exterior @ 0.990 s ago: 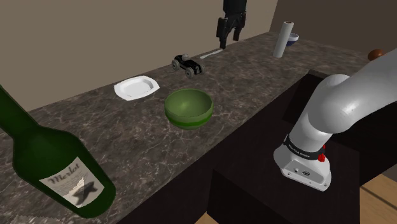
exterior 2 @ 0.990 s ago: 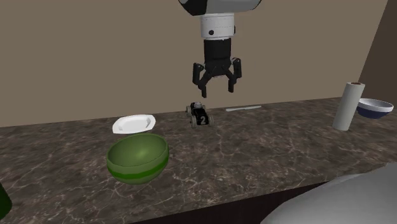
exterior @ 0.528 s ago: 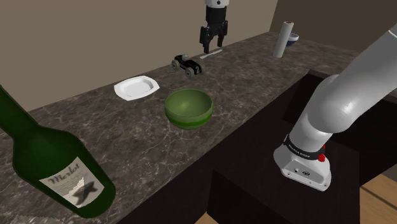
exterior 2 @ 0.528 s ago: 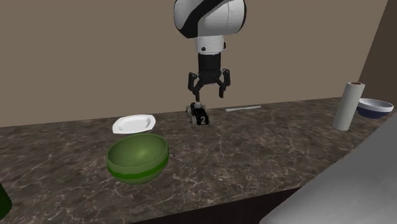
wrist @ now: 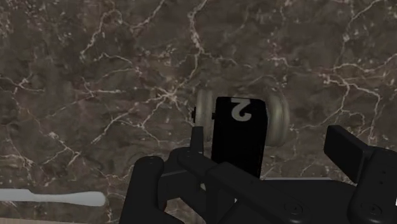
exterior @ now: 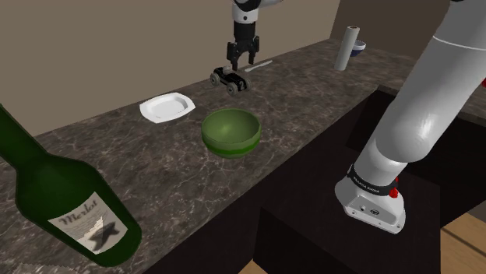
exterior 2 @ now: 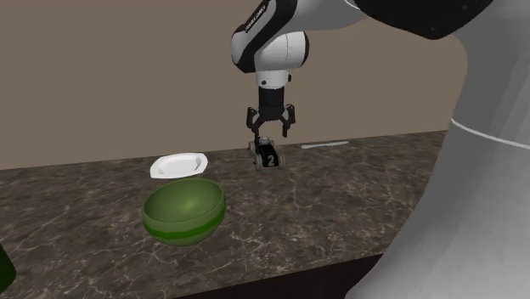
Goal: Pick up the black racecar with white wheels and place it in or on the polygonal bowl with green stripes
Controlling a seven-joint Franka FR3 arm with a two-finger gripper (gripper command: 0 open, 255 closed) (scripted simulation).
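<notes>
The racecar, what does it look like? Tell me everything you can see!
The racecar is small and black, with a white number 2 on its body and wide, pale wheels. It stands upright on its wheels on the dark marbled counter, farther back than the green bowl in the second exterior view. The open tool hangs right over it, with its fingers apart, one on either side, not clasping it.

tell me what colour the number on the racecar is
Pale grey: a 2 on the black body of the racecar; clearest in the wrist view.
</notes>
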